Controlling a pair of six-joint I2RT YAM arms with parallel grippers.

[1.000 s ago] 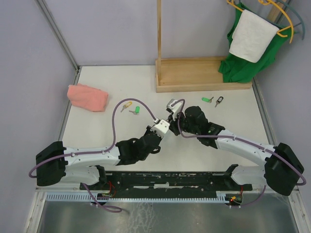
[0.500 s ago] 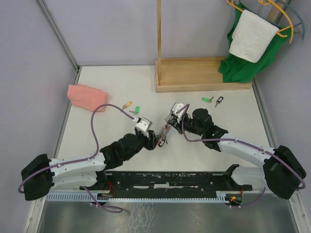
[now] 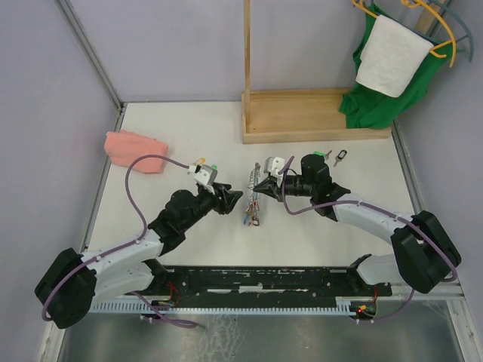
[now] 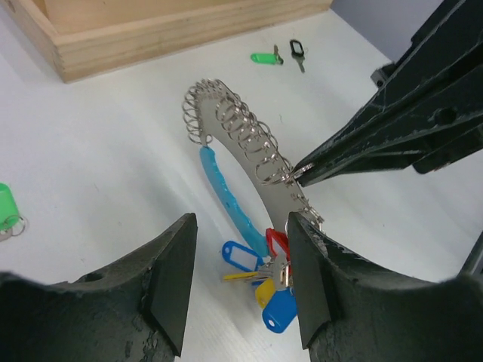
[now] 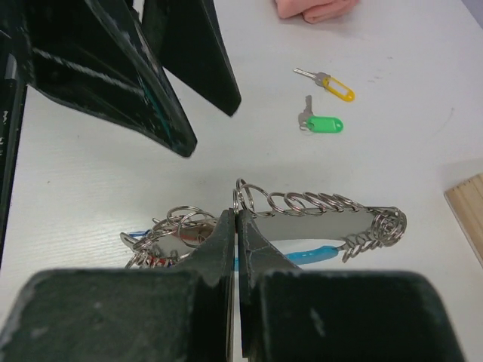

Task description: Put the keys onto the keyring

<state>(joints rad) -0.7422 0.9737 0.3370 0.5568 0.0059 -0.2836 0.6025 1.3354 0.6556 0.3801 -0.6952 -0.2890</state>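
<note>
The keyring (image 4: 243, 134) is a silvery band strung with many small rings, with blue, red and yellow tags (image 4: 277, 280) bunched at its near end. It is in mid-table (image 3: 251, 208). My right gripper (image 5: 236, 219) is shut on one of its small rings (image 4: 289, 175). My left gripper (image 4: 240, 280) stands open just left of the tags, touching nothing. Loose keys lie on the table: a yellow one (image 5: 333, 84) and a green one (image 5: 321, 123) by my left wrist, another green one (image 4: 265, 57) and a black one (image 4: 296, 50) at the far right.
A pink cloth (image 3: 136, 150) lies at the far left. A wooden rack base (image 3: 309, 117) stands at the back. A green garment with a white towel (image 3: 392, 64) hangs at the back right.
My left gripper has opened, let go and drawn back to the left. The right gripper has stayed shut on the keyring and swung to point left.
</note>
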